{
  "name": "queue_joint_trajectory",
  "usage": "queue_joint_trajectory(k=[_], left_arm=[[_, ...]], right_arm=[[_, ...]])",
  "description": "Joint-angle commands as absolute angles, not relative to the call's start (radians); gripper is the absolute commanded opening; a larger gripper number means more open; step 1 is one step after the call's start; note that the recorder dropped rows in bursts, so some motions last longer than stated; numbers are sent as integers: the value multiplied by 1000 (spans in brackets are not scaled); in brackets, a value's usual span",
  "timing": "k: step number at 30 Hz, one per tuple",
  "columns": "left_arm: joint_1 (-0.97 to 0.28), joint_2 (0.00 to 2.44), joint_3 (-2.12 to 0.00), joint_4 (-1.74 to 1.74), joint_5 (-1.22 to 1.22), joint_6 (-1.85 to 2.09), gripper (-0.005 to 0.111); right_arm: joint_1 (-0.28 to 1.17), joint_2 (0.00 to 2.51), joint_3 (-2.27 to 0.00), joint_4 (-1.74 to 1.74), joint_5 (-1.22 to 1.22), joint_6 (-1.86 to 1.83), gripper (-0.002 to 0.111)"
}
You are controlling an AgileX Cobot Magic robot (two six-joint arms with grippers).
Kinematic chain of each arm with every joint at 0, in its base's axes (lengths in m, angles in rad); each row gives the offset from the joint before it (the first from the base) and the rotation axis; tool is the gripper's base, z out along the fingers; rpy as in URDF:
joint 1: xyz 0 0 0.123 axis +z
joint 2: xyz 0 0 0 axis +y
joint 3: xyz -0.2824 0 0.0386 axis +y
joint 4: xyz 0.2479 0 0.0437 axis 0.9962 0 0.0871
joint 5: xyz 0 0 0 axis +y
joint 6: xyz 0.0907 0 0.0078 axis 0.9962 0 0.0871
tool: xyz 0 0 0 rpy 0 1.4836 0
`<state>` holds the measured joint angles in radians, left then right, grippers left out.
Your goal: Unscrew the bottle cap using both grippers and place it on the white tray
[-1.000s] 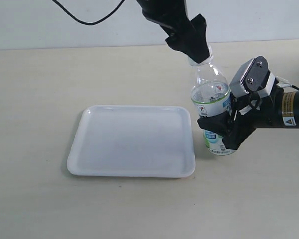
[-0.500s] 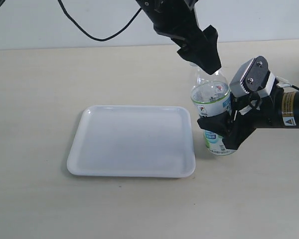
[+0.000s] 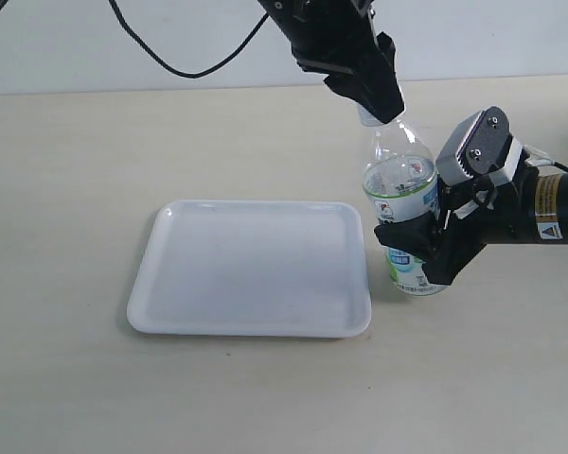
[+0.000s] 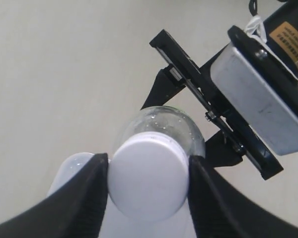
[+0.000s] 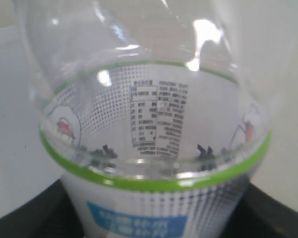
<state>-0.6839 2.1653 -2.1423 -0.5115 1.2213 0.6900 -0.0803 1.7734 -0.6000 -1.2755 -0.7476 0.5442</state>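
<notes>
Plain white bottle cap [image 4: 149,181], clear bottle [image 3: 400,161] with a white dotted label [image 5: 159,124], green band, blue patch, dark print. Glossy white tray [image 3: 251,270], beige table [image 3: 76,142]. Left gripper [image 3: 381,112] all black, right gripper [image 3: 418,251] black plus grey.

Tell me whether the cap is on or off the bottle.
On. The cap sits atop the bottle, with the left gripper closed around it.

On my screens I count one bottle [image 3: 404,203], one bottle cap [image 4: 148,181] and one white tray [image 3: 251,274]. I have two pincers: one left pincer [image 3: 379,99], all black, and one right pincer [image 3: 418,253], black with a grey-white block. There is one tabletop [image 3: 76,170] and one black cable [image 3: 191,75].
</notes>
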Motion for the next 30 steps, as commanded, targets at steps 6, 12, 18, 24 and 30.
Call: queue_joint_trajectory(k=[6,12,18,24,30], left_arm=[[-684,2160,-2140,-520,1221,482,0],[-690,2160,-2140,-500,1221,124,0],[-690,2160,-2140,-465,1221,-214,0],[-690,2160,-2140,-444,1221,-479,0],[-690,2160,-2140,-474,1221,-626,0]], right_arm=[[-81,1769,-601,-1274,-758,550,0],[-81,1769,-601,-1274,-768,544,0],[-81,1769,-601,-1274,-796,548,0],[-81,1769,-601,-1274,-810,548,0],[-81,1769,-601,-1274,-810,548,0]])
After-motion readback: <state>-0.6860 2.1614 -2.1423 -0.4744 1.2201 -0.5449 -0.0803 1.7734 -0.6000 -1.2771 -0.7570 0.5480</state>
